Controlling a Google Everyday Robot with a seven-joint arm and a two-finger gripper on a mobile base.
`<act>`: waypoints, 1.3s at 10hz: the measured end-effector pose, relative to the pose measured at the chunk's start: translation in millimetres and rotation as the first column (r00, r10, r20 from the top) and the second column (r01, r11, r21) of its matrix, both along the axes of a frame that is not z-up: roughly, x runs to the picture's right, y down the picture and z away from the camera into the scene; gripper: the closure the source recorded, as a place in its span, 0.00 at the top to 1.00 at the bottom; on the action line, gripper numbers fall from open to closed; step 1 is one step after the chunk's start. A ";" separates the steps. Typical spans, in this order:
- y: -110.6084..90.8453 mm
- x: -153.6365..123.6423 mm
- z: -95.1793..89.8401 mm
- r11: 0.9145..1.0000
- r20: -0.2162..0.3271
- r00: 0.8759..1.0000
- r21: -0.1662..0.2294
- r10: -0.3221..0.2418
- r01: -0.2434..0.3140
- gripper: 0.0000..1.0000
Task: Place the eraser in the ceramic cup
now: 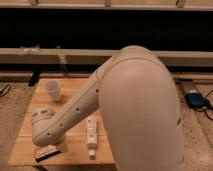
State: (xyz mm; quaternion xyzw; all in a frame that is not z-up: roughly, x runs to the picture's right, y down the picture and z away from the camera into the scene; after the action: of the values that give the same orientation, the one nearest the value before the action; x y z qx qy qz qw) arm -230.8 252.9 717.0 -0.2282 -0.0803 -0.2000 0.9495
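**Tool low over the eraser at the near left corner**

The arm [135,110] fills the middle and right of the view, its big pale shell hiding the right half of the tabletop [40,105]. It reaches down to the left and ends in a rounded wrist above the near left corner. The tool [49,145] sits under that wrist, right over the eraser [45,153]. Whether it is wide, narrow or holding anything cannot be told, since the wrist hides most of it.

The eraser lies flat on the wood near the front edge, its pale markings facing up. The cup [54,90] stands upright at the far left, well apart from the eraser. A pale oblong thing [91,134] lies to the right of the wrist, pointing near to far.
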 end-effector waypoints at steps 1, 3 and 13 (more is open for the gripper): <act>6.8 -6.4 -2.1 1.000 0.012 1.000 -0.003 -0.020 0.021 0.80; 15.2 -15.0 -5.8 0.999 0.028 0.999 -0.002 -0.038 0.039 0.80; 17.5 -20.1 -6.8 0.999 0.036 0.998 0.011 -0.052 0.052 0.80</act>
State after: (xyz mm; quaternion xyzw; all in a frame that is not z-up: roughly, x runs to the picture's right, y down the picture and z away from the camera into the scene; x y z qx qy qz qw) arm -250.9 270.5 710.2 -0.2218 -0.0908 -0.2291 0.9434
